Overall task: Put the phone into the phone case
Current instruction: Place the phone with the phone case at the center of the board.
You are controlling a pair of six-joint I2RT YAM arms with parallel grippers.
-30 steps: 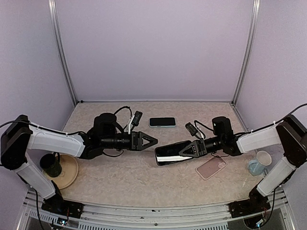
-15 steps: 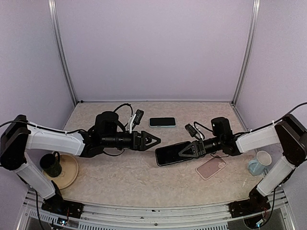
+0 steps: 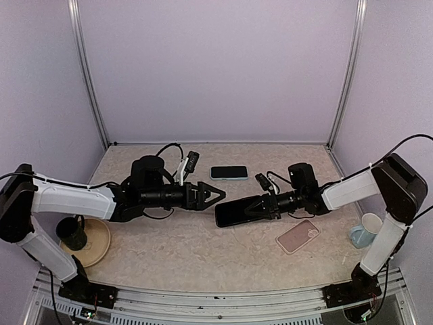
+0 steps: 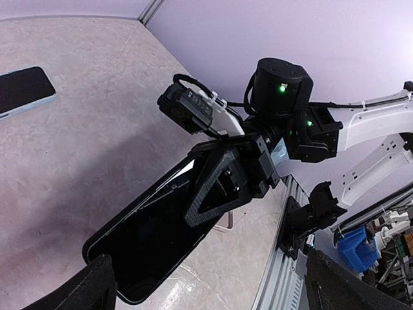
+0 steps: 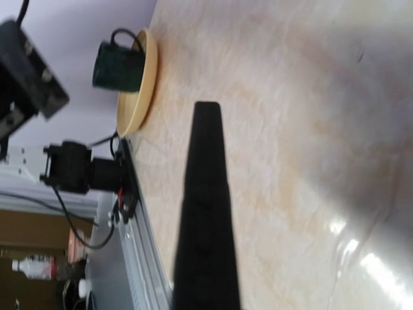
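Note:
My right gripper (image 3: 260, 206) is shut on a flat black phone, held tilted just above the table's middle. In the left wrist view the phone (image 4: 148, 239) shows its glossy flat screen, with the right gripper's fingers (image 4: 222, 184) clamped on its far end. The right wrist view has the phone (image 5: 206, 213) edge-on. My left gripper (image 3: 215, 196) stands open, its tips just short of the phone's left end and apart from it. An empty pink phone (image 3: 298, 237) case lies on the table, right of the phone.
A second phone with a teal rim (image 3: 229, 172) lies screen up at the back, also in the left wrist view (image 4: 22, 90). A green mug (image 3: 71, 233) stands on a tan plate (image 3: 95, 247) at the left front. A pale mug (image 3: 365, 230) is at the right edge.
My left gripper has opened wide. The right arm has carried the black phone leftward, closing the gap between phone and left gripper.

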